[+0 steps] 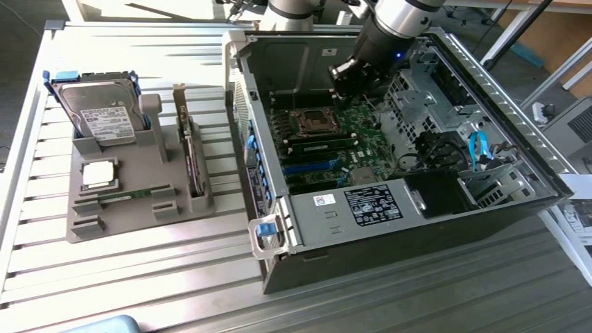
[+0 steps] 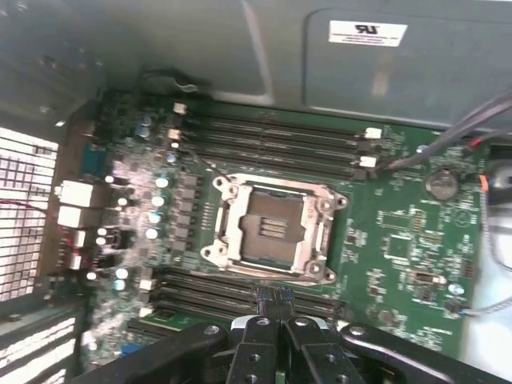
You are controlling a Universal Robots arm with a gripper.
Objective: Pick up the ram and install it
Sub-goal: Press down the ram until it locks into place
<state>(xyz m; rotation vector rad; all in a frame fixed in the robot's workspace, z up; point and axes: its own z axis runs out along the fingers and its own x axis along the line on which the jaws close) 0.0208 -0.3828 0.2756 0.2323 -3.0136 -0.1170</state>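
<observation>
My gripper [image 1: 354,87] hangs inside the open computer case [image 1: 306,222], over the motherboard [image 1: 370,149]. In the wrist view the gripper [image 2: 274,298] is shut with nothing between its black fingers [image 2: 260,300]. The tips sit just over the dark memory slots [image 2: 208,292] beside the empty processor socket [image 2: 272,230]. One green ram stick [image 1: 322,143] sits in a slot next to that socket. A second ram stick [image 1: 123,198] lies flat in the grey holder [image 1: 138,222] on the exterior view's left, apart from the gripper.
The holder also carries a hard drive [image 1: 104,114], a square silver processor [image 1: 99,175] and an upright expansion card [image 1: 190,159]. The case walls, a drive cage [image 1: 416,90] and blue cables [image 1: 476,149] close in around the arm. A second bank of slots [image 2: 272,136] lies beyond the socket.
</observation>
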